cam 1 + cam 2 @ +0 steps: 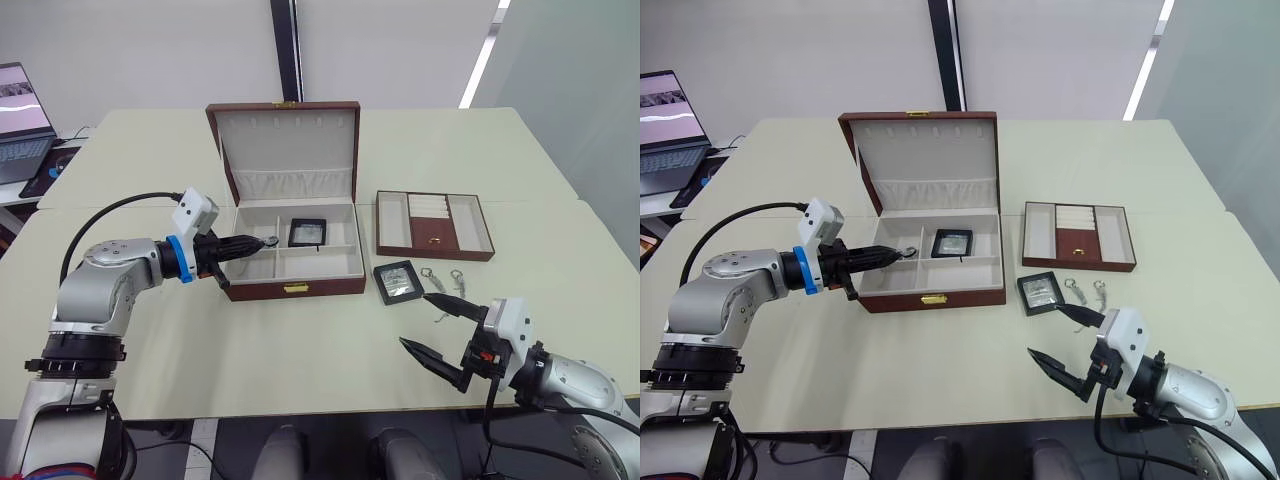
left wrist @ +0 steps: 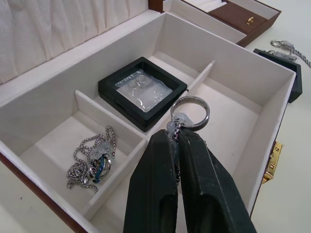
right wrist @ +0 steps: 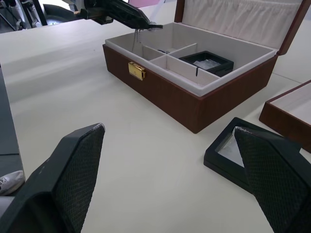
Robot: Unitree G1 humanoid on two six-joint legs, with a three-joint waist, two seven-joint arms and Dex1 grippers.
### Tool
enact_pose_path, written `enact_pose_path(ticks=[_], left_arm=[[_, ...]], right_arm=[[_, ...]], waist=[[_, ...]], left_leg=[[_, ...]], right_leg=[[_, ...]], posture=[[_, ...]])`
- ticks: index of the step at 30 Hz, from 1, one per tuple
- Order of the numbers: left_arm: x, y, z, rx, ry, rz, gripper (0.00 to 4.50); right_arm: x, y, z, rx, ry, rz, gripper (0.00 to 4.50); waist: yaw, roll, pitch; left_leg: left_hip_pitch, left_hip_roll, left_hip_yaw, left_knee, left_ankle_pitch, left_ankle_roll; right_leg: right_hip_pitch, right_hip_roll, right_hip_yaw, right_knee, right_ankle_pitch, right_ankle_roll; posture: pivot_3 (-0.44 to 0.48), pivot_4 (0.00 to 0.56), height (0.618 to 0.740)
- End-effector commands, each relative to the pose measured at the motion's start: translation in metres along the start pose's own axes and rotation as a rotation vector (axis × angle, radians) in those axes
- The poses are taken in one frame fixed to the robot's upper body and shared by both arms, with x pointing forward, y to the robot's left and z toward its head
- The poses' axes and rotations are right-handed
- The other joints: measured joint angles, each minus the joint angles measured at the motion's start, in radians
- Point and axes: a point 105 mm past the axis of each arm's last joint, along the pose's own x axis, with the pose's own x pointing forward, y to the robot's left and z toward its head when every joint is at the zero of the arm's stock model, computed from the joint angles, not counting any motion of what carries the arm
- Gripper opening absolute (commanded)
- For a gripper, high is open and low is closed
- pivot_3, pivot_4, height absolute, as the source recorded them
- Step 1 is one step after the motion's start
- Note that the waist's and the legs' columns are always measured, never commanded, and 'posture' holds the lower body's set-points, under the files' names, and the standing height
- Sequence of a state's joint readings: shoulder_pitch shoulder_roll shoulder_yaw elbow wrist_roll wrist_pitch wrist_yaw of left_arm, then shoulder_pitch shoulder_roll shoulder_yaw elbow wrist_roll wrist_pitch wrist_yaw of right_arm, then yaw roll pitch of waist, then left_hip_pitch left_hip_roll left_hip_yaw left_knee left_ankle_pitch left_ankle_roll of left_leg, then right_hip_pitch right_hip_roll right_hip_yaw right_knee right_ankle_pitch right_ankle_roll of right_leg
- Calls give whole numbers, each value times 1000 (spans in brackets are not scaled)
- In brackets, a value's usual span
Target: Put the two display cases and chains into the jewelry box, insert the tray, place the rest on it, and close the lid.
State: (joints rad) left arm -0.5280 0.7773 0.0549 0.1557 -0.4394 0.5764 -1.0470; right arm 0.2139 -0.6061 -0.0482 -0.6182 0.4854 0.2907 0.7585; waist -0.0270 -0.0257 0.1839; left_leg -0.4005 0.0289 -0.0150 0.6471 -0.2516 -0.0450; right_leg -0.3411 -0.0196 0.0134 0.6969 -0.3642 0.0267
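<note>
The jewelry box (image 1: pixel 296 288) stands open mid-table with its lid (image 1: pixel 285 140) upright. One display case (image 1: pixel 308 232) lies in a back compartment. A chain (image 2: pixel 92 158) rests in the compartment beside it. My left gripper (image 1: pixel 270 241) hovers over the box's left side, shut on another chain by its ring (image 2: pixel 190 111). The second display case (image 1: pixel 397 281) lies on the table right of the box, with two chains (image 1: pixel 445 277) just beyond it. The tray (image 1: pixel 433 225) sits further back on the right. My right gripper (image 1: pixel 416 320) is open and empty, near the front edge, just in front of that case.
A laptop (image 1: pixel 22 120) stands on a side desk at the far left. The tray's dark red centre holds a small gold piece (image 2: pixel 250 20). A cable loops from the left arm over the table (image 1: pixel 110 210).
</note>
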Motion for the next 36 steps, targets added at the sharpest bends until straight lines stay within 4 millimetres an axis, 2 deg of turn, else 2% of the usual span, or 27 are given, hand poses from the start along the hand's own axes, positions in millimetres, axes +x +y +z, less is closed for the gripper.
enact_pose_path(ticks=[1,13,19,23,29,36], left_arm=[[-7,2,10,37,-21,30,814],[-1,-12,25,44,-31,58,4489],[-3,-15,32,12,-50,66,4489],[-13,-13,33,-36,-77,86,4489],[-49,11,11,-78,-69,238,4489],[-93,26,-18,-111,-70,447,4489]], right_arm=[[-1,-2,9,-37,-27,0,4500],[1,-6,8,-37,-21,12,4500],[-2,-11,7,-31,-14,0,4500],[-8,-24,6,-26,-7,-40,4500],[-30,-65,3,-37,25,-156,4500],[-50,-102,-6,-7,44,-261,4500]], waist=[[0,0,0],[0,0,0],[0,0,0],[0,0,0],[-4,0,0],[-2,0,0]], left_leg=[[0,0,0,0,0,0],[0,0,0,0,0,0],[0,0,0,0,0,0],[0,0,0,0,0,0],[1,0,1,0,0,0],[1,0,2,0,0,0]], right_leg=[[0,0,0,0,0,0],[0,0,0,0,0,0],[0,0,0,0,0,0],[0,0,0,0,0,0],[0,0,1,1,0,0],[0,-1,2,1,0,0]], posture=[[0,150,740],[0,150,740],[0,150,740],[0,150,740],[0,150,740],[0,150,740]])
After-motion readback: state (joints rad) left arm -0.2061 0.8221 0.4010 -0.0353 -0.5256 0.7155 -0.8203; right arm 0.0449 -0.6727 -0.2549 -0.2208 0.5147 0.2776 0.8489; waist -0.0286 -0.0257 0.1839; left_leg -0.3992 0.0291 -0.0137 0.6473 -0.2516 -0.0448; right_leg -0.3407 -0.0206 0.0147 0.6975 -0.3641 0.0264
